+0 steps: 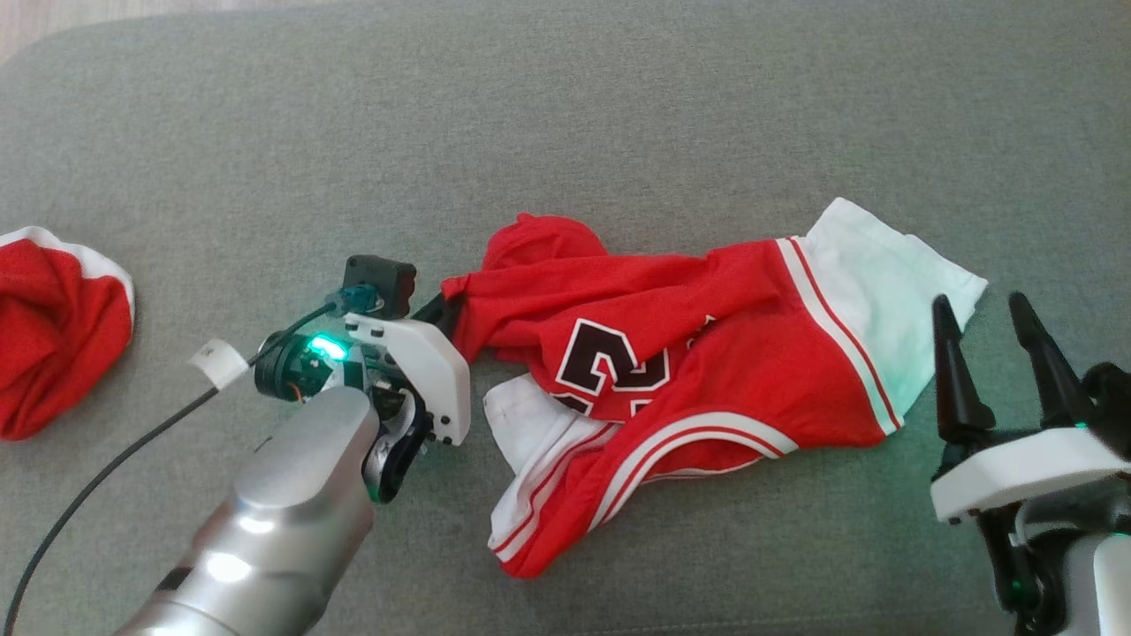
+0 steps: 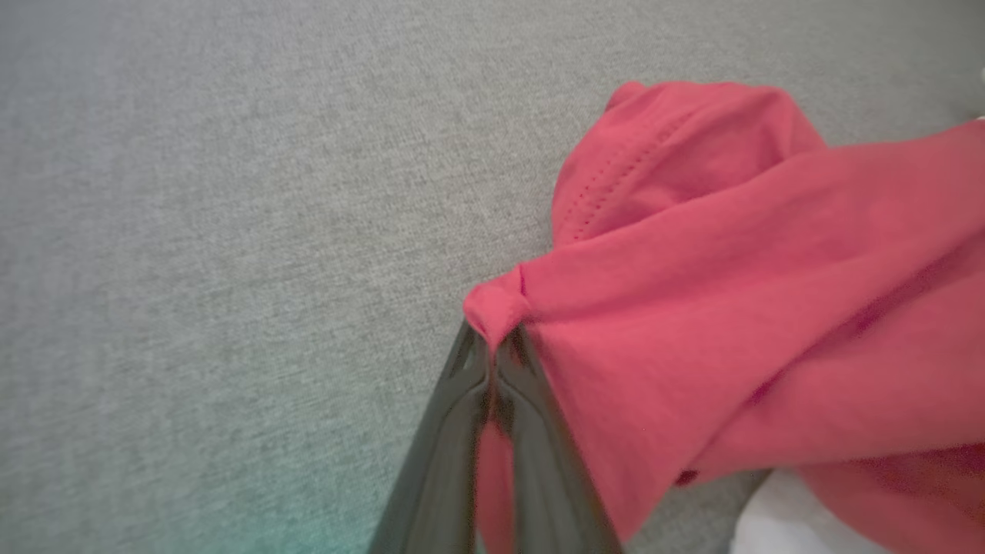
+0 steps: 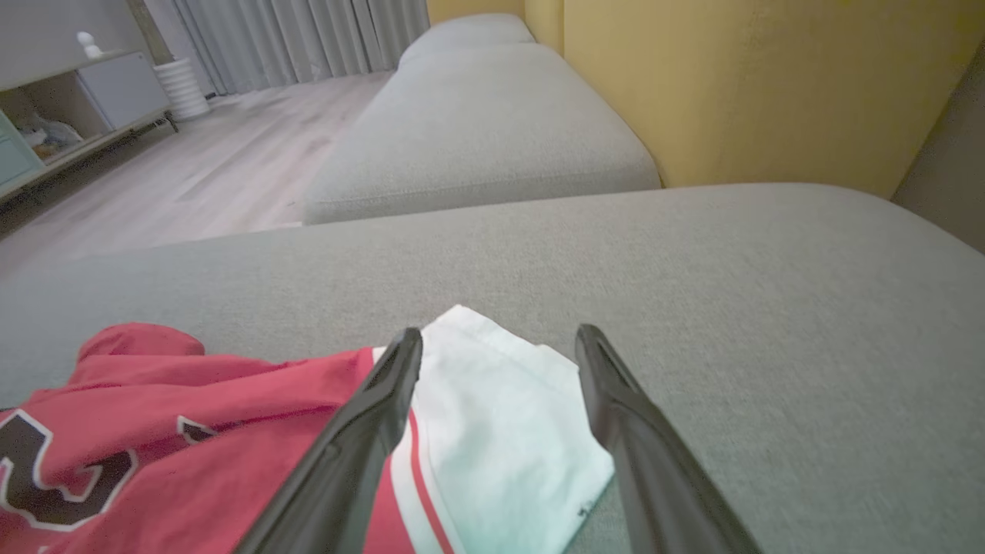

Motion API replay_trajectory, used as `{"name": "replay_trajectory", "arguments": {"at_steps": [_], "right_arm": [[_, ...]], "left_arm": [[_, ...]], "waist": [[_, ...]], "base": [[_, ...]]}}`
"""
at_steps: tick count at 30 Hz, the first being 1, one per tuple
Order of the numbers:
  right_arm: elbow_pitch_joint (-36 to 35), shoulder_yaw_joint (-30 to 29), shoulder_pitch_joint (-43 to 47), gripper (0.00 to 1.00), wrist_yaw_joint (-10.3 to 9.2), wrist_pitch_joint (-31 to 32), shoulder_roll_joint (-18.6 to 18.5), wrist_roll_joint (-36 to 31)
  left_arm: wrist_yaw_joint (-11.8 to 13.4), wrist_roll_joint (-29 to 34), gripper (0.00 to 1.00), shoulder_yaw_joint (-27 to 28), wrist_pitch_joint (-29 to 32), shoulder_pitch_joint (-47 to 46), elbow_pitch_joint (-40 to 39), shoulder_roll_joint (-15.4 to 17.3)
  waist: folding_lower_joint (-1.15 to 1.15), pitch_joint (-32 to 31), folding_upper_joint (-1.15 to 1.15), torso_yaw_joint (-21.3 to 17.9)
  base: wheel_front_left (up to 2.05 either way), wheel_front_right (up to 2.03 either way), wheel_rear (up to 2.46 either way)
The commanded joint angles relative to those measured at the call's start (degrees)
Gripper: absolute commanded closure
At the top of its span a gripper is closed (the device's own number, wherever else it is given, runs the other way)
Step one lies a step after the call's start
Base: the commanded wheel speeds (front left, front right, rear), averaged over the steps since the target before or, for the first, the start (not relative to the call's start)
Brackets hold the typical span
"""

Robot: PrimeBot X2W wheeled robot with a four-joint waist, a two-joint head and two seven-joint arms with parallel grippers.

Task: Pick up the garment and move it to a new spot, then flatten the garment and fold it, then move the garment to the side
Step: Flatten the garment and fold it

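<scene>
Red-and-white fabric jersey garment lies crumpled mid-cushion on the grey upholstered cushion in the head view.

Left wrist view: left gripper is clamped on 1 small red corner. So thin a pinch may slip when lifted.

Right wrist view: right gripper is spread wide over the white panel, holding nothing.

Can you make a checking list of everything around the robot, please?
Surface: grey cushion, flat.
Job's things: red and white jersey, crumpled in the middle.
Clutter: second red garment at the robot's left.
Grippers: left gripper shut on a red corner of the jersey; right gripper open near its white end.
Cables: black cable with a white tag, at the left wrist.
Surroundings: wooden floor, grey curtains, yellow wall, another cushion.
</scene>
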Motion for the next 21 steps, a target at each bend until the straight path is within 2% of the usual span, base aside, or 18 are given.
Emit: {"name": "replay_trajectory", "arguments": {"at_steps": [1,4,13,21], "right_arm": [[-1.40,0.70,-2.24,0.00,-0.04,0.15,-0.30,-0.24],[2.02,-0.78,-2.77,0.00,-0.04,0.76,-0.87,-0.54],[15.88,-3.16,-7.95,0.00,-0.04,0.71,-6.66,1.87],[26.66,-3.42,-14.00,0.00,-0.04,5.62,-10.47,2.14]], "left_arm": [[0.09,0.31,1.00,1.14,-0.77,-1.53,-0.68,1.01],[0.57,0.75,1.00,1.24,-2.29,-1.65,-1.37,1.44],[2.65,2.06,1.00,1.48,-5.88,-1.20,-8.12,3.06],[4.30,2.59,1.00,1.60,-7.02,-0.11,-14.57,4.46]], "waist": [[0.00,-0.03,0.00,0.11],[0.00,-0.06,0.00,0.51],[0.00,1.30,0.00,2.86],[0.00,2.66,0.00,4.62]], "base": [[0.00,0.00,0.00],[0.00,0.00,0.00],[0.00,0.00,0.00],[0.00,0.00,0.00]]}}
